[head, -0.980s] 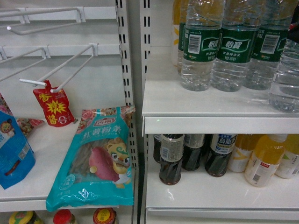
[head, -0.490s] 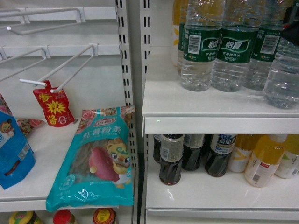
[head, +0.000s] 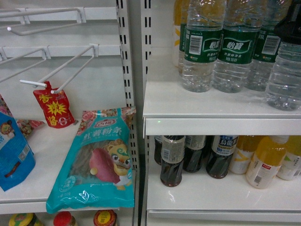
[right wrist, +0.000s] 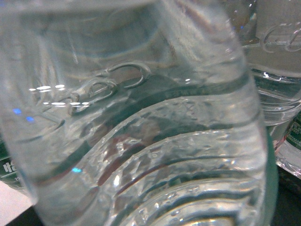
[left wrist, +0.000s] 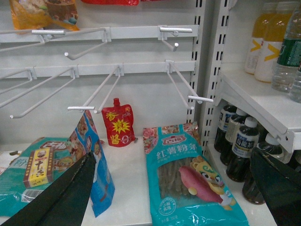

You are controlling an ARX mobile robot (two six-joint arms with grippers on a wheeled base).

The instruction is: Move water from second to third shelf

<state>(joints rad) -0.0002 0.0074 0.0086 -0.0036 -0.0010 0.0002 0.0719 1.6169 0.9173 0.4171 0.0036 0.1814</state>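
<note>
At the right end of the upper shelf [head: 197, 106], the right gripper [head: 292, 23], grip state unclear, is at the water [head: 283, 77] filling its wrist view; squeeze mid-body, lift straight, avoid bumping neighbouring bottles [head: 235, 47].

I see the water [head: 283, 75] in clear, ribbed, glossy plastic, its embossed wall filling my right wrist view; its green label is hidden. The shelf [head: 207, 106] looks smooth, white, faintly shiny; the snack bag [head: 96, 160] glossy film.
</note>
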